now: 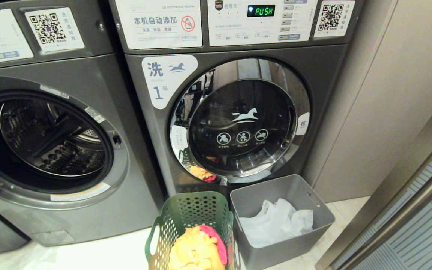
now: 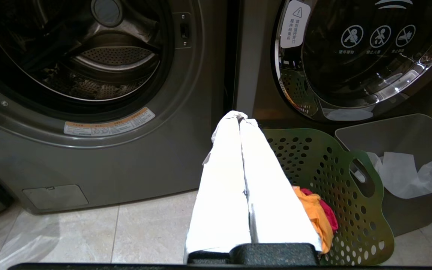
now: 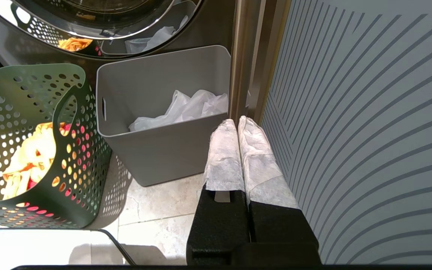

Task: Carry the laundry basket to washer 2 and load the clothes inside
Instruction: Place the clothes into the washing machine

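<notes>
A: Washers first. Open front-loader (image 1: 43, 138) at 9 o'clock of the head view, door swung out of sight, steel drum bare as far as I can see. No number label visible on it, so can't confirm it's washer 2.

B: And the one beside it?

A: Washer labelled "1" (image 1: 234, 123) at centre to 12 o'clock, chrome-rimmed glass door shut, display reading "PUSH".

B: Basket?

A: Green laundry basket (image 1: 189, 221) on the tile floor at 6 o'clock, right in front of washer 1's door. Clothes (image 1: 197, 249) inside: yellow garment on top, pink-red one tucked against its right side.

B: Right of that?

A: Grey solid-walled bin (image 1: 313, 210) at 5 o'clock, just beside the basket, white plastic bag (image 1: 276, 221) crumpled in it. Beige wall panel (image 1: 381, 93) at 3 o'clock.

B: Grippers?

A: Neither is in the head view. Left gripper (image 2: 238, 115) in its wrist view: white-wrapped fingers pressed together, empty, hanging above the basket's near rim, pointed at the seam between the two machines. Right gripper (image 3: 235, 120): fingers together too, holding nothing, over the floor next to the grey bin, close to a striped panel (image 3: 369, 112).
</notes>
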Controlling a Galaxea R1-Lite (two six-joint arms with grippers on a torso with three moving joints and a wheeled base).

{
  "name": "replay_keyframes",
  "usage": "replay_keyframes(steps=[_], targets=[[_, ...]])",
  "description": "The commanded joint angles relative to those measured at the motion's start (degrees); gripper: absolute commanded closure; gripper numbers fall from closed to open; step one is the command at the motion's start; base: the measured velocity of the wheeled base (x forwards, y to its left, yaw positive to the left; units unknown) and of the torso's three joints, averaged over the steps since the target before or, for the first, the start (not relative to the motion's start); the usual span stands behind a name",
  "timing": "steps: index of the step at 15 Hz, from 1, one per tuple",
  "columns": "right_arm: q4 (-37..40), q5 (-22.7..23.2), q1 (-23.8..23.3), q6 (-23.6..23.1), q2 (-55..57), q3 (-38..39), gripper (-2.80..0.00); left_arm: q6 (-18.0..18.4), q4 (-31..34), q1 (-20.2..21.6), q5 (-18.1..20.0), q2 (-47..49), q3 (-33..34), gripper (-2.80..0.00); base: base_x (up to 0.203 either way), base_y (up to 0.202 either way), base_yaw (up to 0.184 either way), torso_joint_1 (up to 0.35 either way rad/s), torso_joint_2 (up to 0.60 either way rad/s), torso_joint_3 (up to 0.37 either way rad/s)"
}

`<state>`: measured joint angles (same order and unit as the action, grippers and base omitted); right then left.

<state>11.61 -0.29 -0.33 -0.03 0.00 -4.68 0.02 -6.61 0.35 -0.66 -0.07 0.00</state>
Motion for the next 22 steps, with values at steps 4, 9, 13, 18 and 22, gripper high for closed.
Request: replay_keyframes(steps=[4,9,13,18,22], targets=[[0.1,0.0,0.0,-0.1,0.1,0.0,0.00,2.0,0.3,0.1,0.4,0.1,2.3,0.00,0.000,0.000,0.000,0.000,0.00,0.000],[0.1,0.1,0.0,-0.4,0.0,0.0,0.00,1.7,0.3,0.0,0.4,0.1,2.3,0.00,0.000,0.000,0.000,0.000,0.00,0.000],[0.1,-0.1,0.0,-0.1,0.1,0.0,0.00,1.7,0.3,0.1,0.4,0.1,2.3,0.00,0.000,0.000,0.000,0.000,0.00,0.000],[0.1,-0.1,0.0,-0.1,0.0,0.0,0.00,1.8,0.6,0.1,0.1,0.1,2.3,0.00,0.000,0.000,0.000,0.000,0.00,0.000],[0.1,-0.1,0.1,-0.1,0.0,0.0,0.00,2.0,0.7,0.0,0.1,0.1,2.3,0.00,0.000,0.000,0.000,0.000,0.00,0.000]])
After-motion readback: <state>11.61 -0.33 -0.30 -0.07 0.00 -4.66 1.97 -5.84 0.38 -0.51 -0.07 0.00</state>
